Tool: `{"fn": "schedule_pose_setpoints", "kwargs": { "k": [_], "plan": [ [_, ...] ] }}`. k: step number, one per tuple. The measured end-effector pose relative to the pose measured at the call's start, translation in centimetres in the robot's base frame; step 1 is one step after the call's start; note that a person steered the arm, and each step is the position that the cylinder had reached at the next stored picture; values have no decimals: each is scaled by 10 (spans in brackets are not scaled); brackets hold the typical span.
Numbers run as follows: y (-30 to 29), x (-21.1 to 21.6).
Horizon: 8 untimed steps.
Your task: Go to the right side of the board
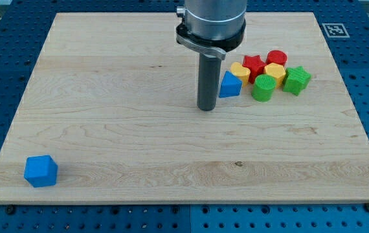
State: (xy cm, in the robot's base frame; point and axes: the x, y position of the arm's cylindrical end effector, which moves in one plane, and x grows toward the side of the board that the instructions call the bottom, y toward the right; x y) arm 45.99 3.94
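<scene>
My tip (206, 108) on the board (107, 97), just left of the blue triangular block (230, 85); no gripper, no containers.

Block cluster (268, 74) rightward of my tip (206, 108); open board (139, 142) elsewhere.

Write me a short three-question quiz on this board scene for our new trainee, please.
1. True or false: my tip touches the blue cube.
2. Which block lies nearest my tip? A green star; B blue triangular block; C red star.
3. Fill in: the blue cube sits near the board's bottom-____ corner in the view.

Key: 1 false; 2 B; 3 left.
</scene>
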Motion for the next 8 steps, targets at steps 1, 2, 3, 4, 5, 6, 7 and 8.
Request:
{"fn": "schedule_pose_setpoints", "kwargs": {
  "k": [1, 2, 3, 4, 5, 6, 7, 8],
  "plan": [
    [42, 2],
    [70, 2],
    [102, 10],
    [127, 15],
    [157, 19],
    [183, 22],
    [186, 22],
    [221, 29]
  ]
}}
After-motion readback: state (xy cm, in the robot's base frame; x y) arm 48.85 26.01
